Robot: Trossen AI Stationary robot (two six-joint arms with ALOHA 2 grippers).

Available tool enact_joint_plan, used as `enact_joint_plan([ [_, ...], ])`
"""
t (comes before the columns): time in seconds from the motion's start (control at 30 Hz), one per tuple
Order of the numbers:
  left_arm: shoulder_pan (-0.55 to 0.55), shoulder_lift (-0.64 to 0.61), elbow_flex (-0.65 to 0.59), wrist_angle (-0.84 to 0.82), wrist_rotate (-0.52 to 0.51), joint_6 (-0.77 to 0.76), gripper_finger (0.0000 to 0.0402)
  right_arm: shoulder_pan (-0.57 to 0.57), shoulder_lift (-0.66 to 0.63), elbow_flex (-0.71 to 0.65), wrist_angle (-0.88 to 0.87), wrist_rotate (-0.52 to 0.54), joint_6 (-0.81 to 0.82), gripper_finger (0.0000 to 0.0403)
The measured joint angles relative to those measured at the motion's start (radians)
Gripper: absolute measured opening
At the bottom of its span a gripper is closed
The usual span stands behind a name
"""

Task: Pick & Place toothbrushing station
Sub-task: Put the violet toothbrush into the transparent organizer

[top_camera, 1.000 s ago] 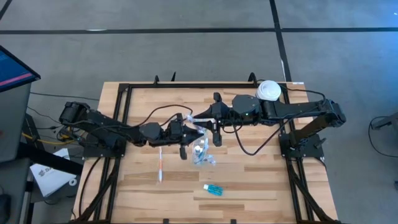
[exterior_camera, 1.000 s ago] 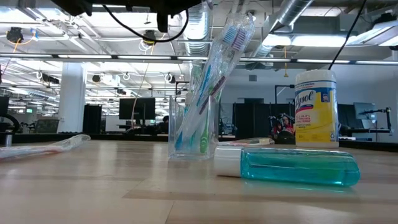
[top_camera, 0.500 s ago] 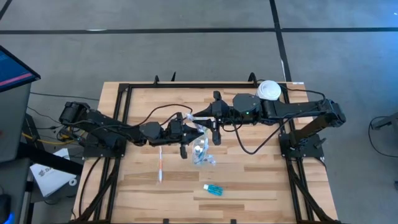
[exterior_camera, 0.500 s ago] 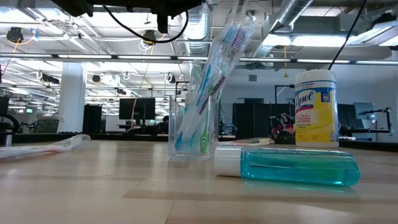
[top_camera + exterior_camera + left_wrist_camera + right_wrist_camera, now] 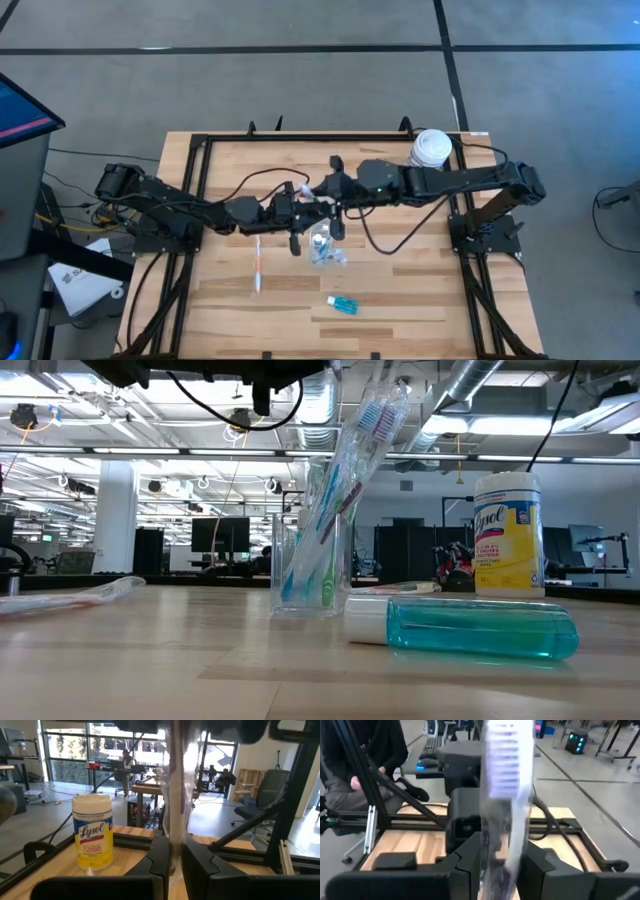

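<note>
The left (image 5: pixel 308 211) claw pinches one wrapped toothbrush (image 5: pixel 314 199) above one tumbler (image 5: pixel 308 565), the right claw part open around it; one tube (image 5: pixel 462 627) and two loose toothbrushes (image 5: pixel 257 264) lie on the table (image 5: pixel 420 290).

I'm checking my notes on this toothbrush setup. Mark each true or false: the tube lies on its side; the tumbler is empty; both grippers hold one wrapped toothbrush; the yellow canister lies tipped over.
1. The tube lies on its side: true.
2. The tumbler is empty: false, toothbrushes stand in it.
3. The left gripper and right gripper both pinch one wrapped toothbrush: false, only the left one does.
4. The yellow canister lies tipped over: false, it stands upright.
</note>
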Motion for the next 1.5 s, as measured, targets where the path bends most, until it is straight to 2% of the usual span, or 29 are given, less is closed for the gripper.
enact_joint_plan([
  [0.27, -0.003, 0.0, -0.002, -0.012, -0.001, 0.001, 0.0026, -0.003, -0.025, 0.003, 0.004, -0.002, -0.007, 0.006],
  [0.53, -0.003, -0.001, -0.002, -0.015, -0.001, 0.003, 0.0026, -0.003, -0.035, 0.003, -0.003, -0.002, -0.01, 0.001],
  [1.0, -0.003, 0.001, -0.003, -0.021, 0.0, 0.003, 0.0028, -0.003, -0.039, 0.005, -0.042, -0.003, -0.049, 0.0005],
  [1.3, -0.008, -0.001, -0.002, -0.009, -0.001, 0.009, 0.0076, -0.002, -0.1, 0.002, -0.153, 0.0, -0.077, 0.0005],
  [1.5, -0.018, -0.001, -0.002, -0.022, 0.0, 0.011, 0.009, -0.002, -0.108, 0.002, -0.199, 0.017, -0.086, 0.0005],
])
